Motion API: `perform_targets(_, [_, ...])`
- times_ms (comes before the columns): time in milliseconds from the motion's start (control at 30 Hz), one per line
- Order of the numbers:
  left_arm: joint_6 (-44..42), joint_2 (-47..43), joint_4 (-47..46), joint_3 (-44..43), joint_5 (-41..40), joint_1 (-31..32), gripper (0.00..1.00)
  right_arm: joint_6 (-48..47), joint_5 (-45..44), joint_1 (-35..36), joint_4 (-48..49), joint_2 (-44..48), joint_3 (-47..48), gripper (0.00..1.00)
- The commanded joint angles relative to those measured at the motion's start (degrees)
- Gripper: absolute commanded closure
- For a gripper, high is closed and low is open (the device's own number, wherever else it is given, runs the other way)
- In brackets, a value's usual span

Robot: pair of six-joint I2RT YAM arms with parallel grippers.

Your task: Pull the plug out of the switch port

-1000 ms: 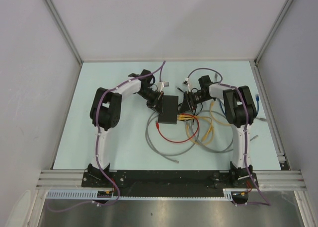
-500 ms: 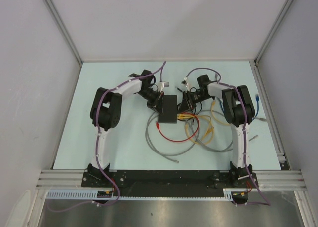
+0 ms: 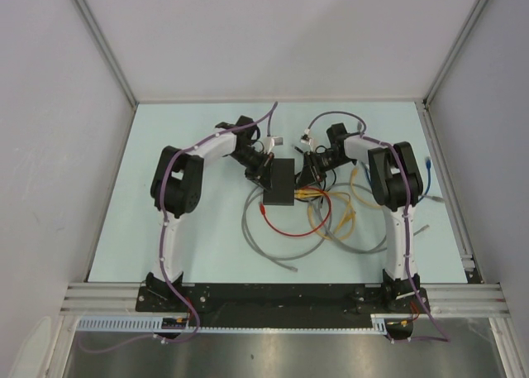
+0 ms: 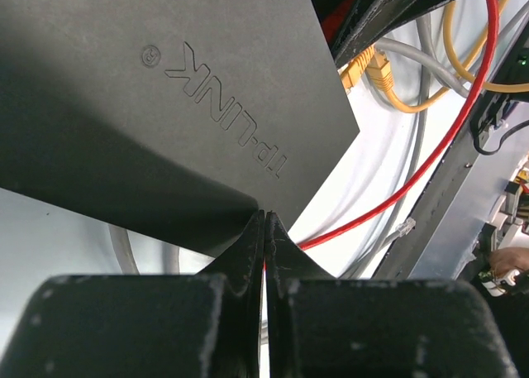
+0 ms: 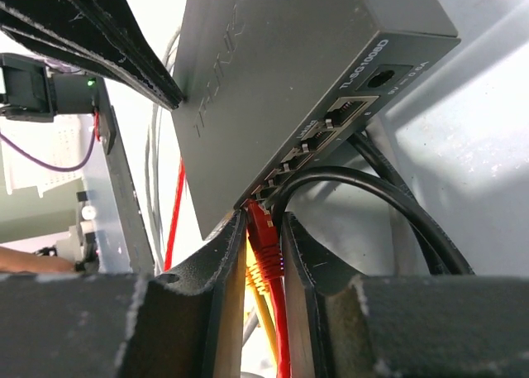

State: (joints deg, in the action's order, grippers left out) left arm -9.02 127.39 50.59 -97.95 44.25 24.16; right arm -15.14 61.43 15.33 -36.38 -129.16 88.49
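Pinching the red plug [image 5: 264, 233] at 6 o'clock in my right gripper [image 5: 263, 219], hard against the switch [image 5: 281, 80] rising toward 1 o'clock, I press my left gripper [image 4: 264, 221], fingers together, on its far 11 o'clock edge, likely to brace it against the pull.

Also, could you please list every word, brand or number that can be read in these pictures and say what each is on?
"TP-LINK": embossed on top of the switch, upside down in the left wrist view.
Circled mark beside it: too small to read.
"TL-SG1008D", it seems: printed on the switch's port edge, far from the red plug.
Print by the round socket: too blurred to read.
Top view: nothing legible.
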Motion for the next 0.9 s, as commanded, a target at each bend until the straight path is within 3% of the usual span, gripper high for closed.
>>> perform_targets(0, [-1.36, 1.28, -1.90, -0.75, -6.37, 0.97, 1.00, -2.44, -2.63, 0.84, -3.52, -3.11, 1.60, 0.78])
perform_targets(867, [-1.36, 2.33, -3.21, -1.72, -9.00, 1.85, 1.00, -15.27, -5.80, -1.44, -15.21, 1.98, 4.67, 0.80])
